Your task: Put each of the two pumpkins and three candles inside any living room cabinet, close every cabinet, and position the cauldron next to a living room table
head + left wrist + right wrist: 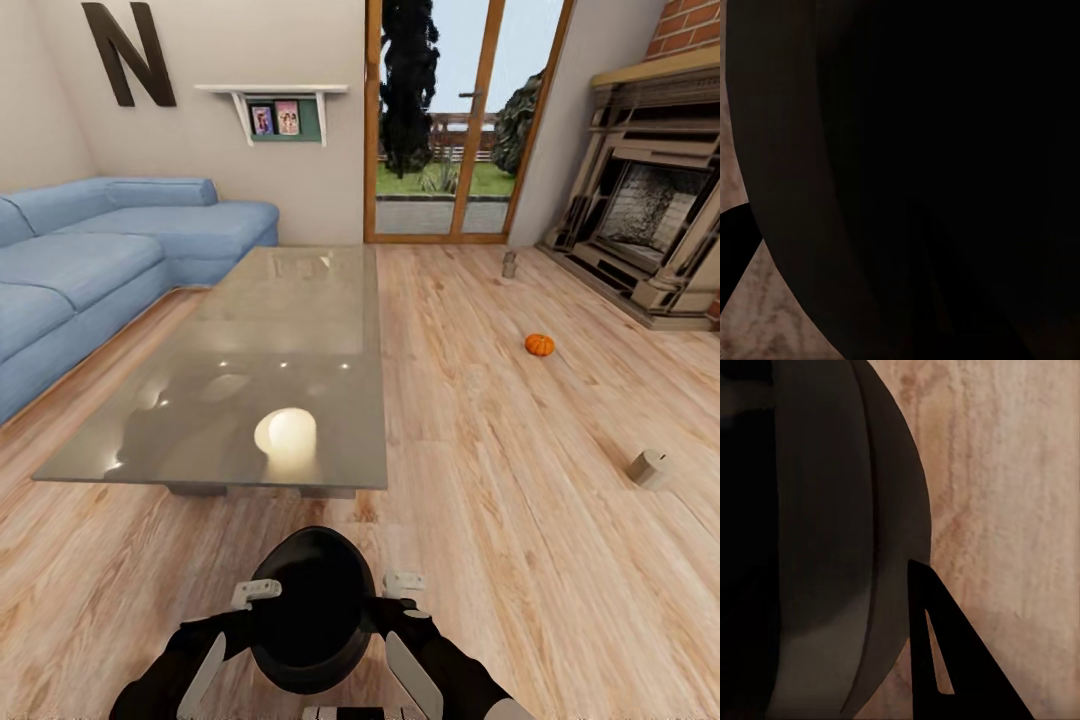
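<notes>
1. Pale wood-plank flooring (480,420) runs under a long low coffee table with a glossy grey top (290,330); a blue sofa stands beside it.
2. Just before the table's near end, a round black cauldron (310,610) sits between both arms.
3. Left gripper (255,592) and right gripper (400,582) press its opposite sides; how their fingers stand, I cannot tell.
4. One small ribbed orange pumpkin (539,344) lies on the floor, well apart.

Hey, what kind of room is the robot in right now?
Most likely a home living room: a blue sectional sofa beside a long glossy grey coffee table, a stone fireplace on the far side, and glazed doors onto a garden.
</notes>
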You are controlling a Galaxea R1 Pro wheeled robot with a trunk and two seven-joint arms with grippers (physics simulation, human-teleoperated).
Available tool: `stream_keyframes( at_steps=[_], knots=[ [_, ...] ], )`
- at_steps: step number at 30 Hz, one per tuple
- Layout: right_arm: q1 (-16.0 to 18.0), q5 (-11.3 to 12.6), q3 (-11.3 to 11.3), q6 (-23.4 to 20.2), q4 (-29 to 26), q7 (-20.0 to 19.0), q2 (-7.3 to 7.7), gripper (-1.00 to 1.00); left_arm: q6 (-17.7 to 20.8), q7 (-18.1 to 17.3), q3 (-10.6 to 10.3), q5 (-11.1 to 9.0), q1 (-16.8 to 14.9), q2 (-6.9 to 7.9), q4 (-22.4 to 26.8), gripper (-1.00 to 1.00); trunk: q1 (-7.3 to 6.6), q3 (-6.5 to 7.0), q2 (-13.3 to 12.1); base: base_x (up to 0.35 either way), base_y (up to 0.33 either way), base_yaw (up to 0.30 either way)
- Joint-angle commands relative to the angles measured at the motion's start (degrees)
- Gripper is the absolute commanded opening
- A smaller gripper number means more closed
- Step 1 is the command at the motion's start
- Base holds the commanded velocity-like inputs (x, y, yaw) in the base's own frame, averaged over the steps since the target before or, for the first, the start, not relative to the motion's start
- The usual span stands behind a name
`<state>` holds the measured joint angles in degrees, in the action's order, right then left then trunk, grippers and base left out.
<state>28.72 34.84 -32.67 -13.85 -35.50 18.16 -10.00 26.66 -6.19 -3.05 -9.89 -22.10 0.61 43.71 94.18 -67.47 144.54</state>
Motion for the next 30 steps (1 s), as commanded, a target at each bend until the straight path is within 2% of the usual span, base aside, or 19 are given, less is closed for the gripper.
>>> stream_keyframes(
  at_steps=[1,9,10,23,24,30],
  knots=[
    [0.02,0.15,-0.12,-0.30,-0.01,0.56,0.00,-1.00,-1.61,0.13,-0.03,-1.00,0.04,0.07,-2.05,-1.00,0.04,-0.29,0.02,0.000,0.000,0.000],
    [0.02,0.15,-0.12,-0.30,-0.01,0.56,0.00,-1.00,-1.61,0.13,-0.03,-1.00,0.04,0.09,-1.97,-1.00,0.07,-0.51,0.03,0.000,0.000,0.000],
    [0.02,0.15,-0.12,-0.30,-0.01,0.56,0.00,1.00,-1.61,0.13,-0.03,-1.00,0.04,0.09,-1.96,-1.00,0.07,-0.51,0.03,0.000,0.000,0.000],
    [0.02,0.15,-0.12,-0.30,-0.01,0.56,0.00,1.00,-1.61,0.12,-0.03,-1.00,0.04,0.09,-1.96,-1.00,0.07,-0.51,0.03,0.000,0.000,0.000],
    [0.02,0.15,-0.12,-0.30,-0.01,0.56,0.00,1.00,-1.61,0.12,-0.03,-1.00,0.04,0.09,-1.96,1.00,0.07,-0.51,0.03,0.000,0.000,0.000],
    [0.02,0.15,-0.12,-0.30,-0.01,0.56,0.00,1.00,-1.60,0.13,-0.03,-1.00,0.04,0.09,-1.96,1.00,0.07,-0.51,0.03,0.000,0.000,0.000]
  ],
)
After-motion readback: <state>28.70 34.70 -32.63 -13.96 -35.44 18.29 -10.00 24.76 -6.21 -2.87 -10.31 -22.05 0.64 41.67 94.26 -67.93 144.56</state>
